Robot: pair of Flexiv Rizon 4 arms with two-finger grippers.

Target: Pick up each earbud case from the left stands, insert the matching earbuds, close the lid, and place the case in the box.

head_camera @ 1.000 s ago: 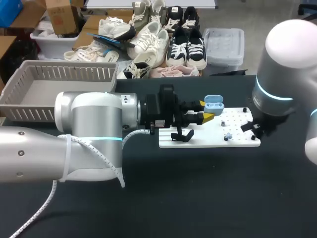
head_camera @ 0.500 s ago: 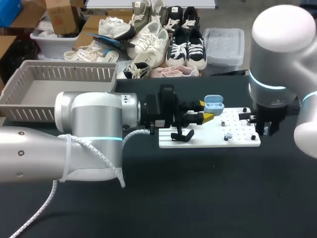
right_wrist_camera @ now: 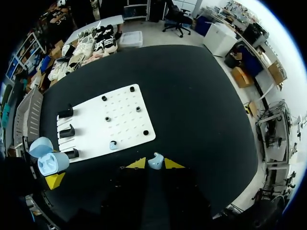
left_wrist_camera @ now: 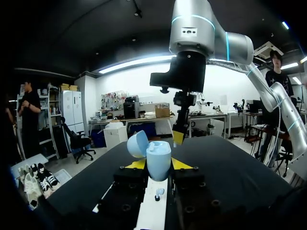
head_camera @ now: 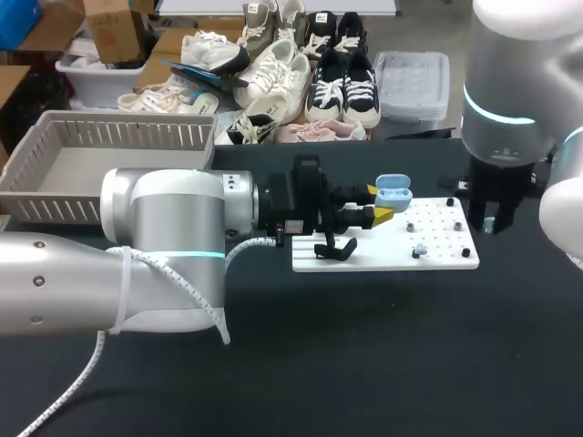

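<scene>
Head view: black table (head_camera: 364, 346), blue case (head_camera: 393, 193)

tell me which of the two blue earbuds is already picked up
The earbud gripped between the right claw's yellow tips; the other earbud sits on the white board.

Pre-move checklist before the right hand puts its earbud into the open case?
1. Light-blue plastic earbud case clamped in left hand: ok.
2. Case lid open: ok.
3. Small light-blue earbud gripped by right hand: ok.
4. Right hand lined up over case: not ok, it hangs past the white perforated board's end, apart from the case.
5. Second earbud waiting on board: ok.
</scene>
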